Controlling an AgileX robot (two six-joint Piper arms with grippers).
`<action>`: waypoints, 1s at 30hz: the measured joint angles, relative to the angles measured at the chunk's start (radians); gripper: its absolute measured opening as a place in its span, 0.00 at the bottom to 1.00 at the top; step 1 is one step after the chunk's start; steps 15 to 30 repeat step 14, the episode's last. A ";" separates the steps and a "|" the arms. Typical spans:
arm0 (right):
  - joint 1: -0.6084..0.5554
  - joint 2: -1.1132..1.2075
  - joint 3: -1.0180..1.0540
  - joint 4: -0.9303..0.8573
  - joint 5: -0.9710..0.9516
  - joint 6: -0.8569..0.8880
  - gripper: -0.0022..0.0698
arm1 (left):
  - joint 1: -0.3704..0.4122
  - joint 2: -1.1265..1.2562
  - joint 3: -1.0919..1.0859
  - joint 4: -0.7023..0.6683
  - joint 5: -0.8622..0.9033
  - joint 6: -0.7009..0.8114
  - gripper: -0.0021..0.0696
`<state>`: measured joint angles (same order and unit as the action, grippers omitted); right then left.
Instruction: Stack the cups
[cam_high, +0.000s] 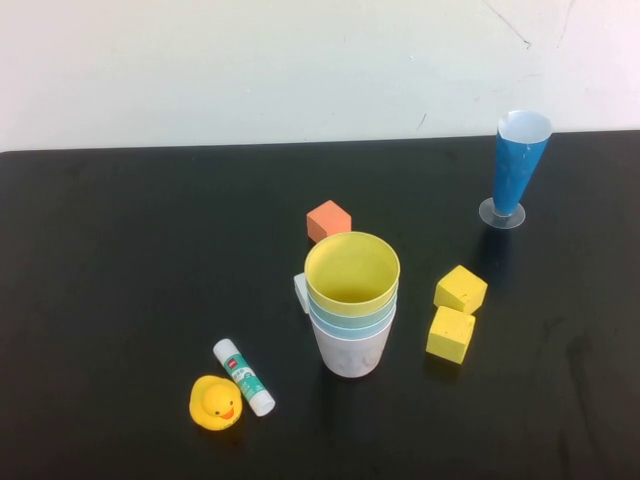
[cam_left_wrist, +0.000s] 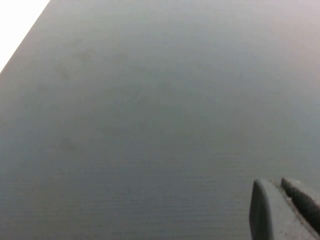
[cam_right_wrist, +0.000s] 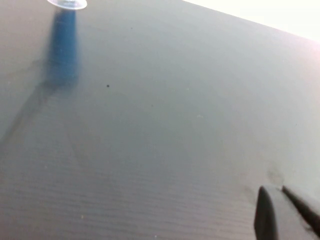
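The cups stand nested in one upright stack at the middle of the black table (cam_high: 120, 260). The yellow cup (cam_high: 352, 268) is on top, with pale green and light blue rims (cam_high: 352, 318) showing under it and the pale pink cup (cam_high: 352, 352) at the bottom. Neither arm shows in the high view. In the left wrist view my left gripper (cam_left_wrist: 277, 184) hangs over bare table, its fingers together with nothing between them. My right gripper (cam_right_wrist: 275, 190) is likewise shut and empty over bare table, away from the stack.
An orange cube (cam_high: 328, 220) lies behind the stack and two yellow cubes (cam_high: 460, 289) (cam_high: 451, 333) to its right. A tall blue cone (cam_high: 520, 165) on a clear base (cam_right_wrist: 67, 4) stands far right. A glue stick (cam_high: 244, 376) and a yellow duck (cam_high: 216, 402) lie front left.
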<state>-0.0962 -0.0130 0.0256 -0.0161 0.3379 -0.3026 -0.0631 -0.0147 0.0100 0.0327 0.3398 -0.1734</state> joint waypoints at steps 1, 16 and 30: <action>0.000 0.000 0.000 0.000 0.000 0.000 0.03 | 0.000 0.000 0.000 0.000 0.000 0.000 0.03; 0.000 0.000 0.000 0.000 0.001 0.131 0.03 | 0.000 0.000 0.000 0.000 0.000 0.000 0.03; 0.000 0.000 0.000 0.000 0.001 0.131 0.03 | 0.000 0.000 0.000 0.000 0.000 0.000 0.03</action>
